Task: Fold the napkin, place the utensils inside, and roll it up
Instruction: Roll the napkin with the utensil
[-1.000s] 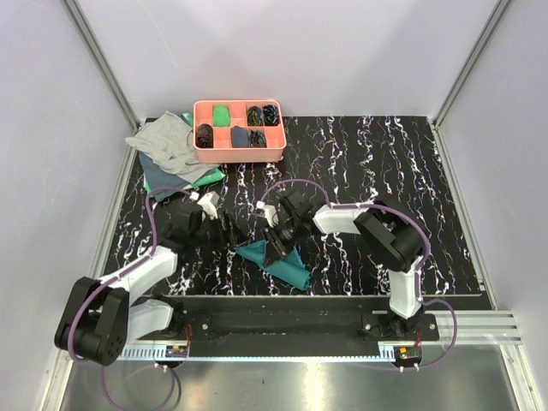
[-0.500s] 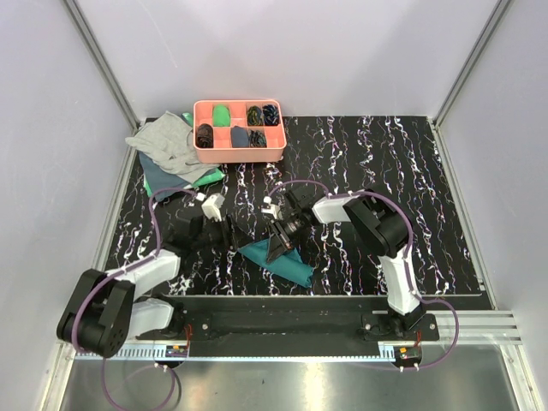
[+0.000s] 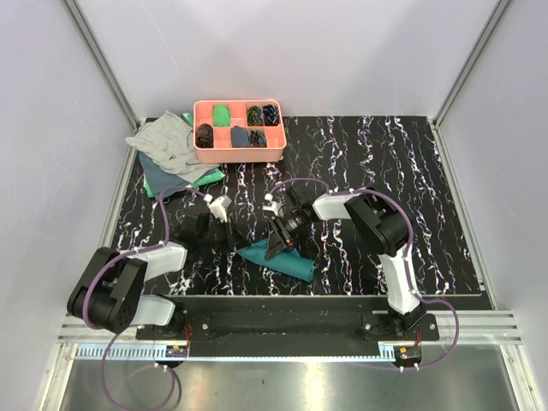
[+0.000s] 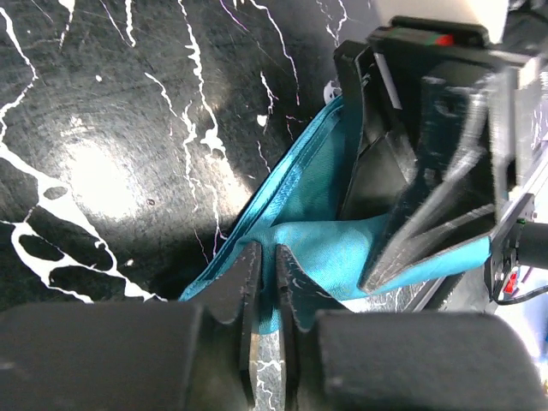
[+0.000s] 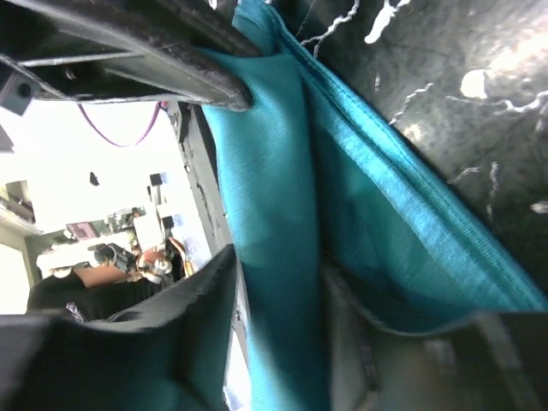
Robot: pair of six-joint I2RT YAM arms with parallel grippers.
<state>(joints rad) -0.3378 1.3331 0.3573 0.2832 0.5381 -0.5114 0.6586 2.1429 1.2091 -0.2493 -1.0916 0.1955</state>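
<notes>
While the left gripper (image 4: 266, 253) clamps tight and the right gripper (image 5: 278, 267) sits open on a fold of the napkin (image 3: 287, 264), bunched near-centre on the table (image 3: 385, 171), uneven pulling could slip the cloth free.

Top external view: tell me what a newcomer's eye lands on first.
The left gripper and right gripper meet at the teal napkin, only the left one pinching it, near the front middle of the black marbled table. At the far edge sits a salmon compartment tray, with a grey cloth heaped at its left.
</notes>
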